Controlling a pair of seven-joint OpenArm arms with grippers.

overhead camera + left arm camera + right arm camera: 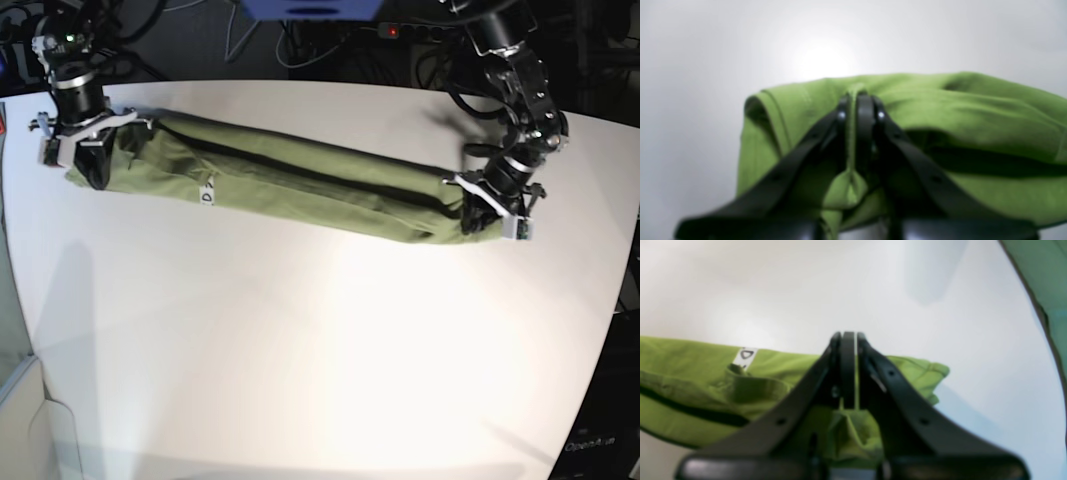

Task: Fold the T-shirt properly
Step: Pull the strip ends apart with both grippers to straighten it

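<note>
A: Where was the T-shirt (300,185) at that point?

B: Lying on the white tabletop (300,350), drawn out into a long narrow band from far left to mid right. It looked already folded lengthwise, layers stacked on themselves, with a small white tag (207,196) showing on the near edge toward the left.

A: And the arms?

B: One at each end. The right gripper (80,140) was at the far-left end, the left gripper (490,205) at the right end. In the right wrist view the fingers (848,366) were pressed together with no cloth between them. The left wrist view showed fingers (864,113) nearly closed, a ridge of fabric squeezed between them and bunching below.

A: So which step was this?

B: I'd judge the band was being held only at its right end, ready for the crosswise fold, one end carried over to the other.

A: What would that call for?

B: Probably lifting one end just clear of the tabletop, carrying it along the band while the other end stayed put, and laying it down square so the edges line up. The cloth is soft and wrinkled, so the stacked layers could slip or sag in the middle if the lift went unevenly.
</note>
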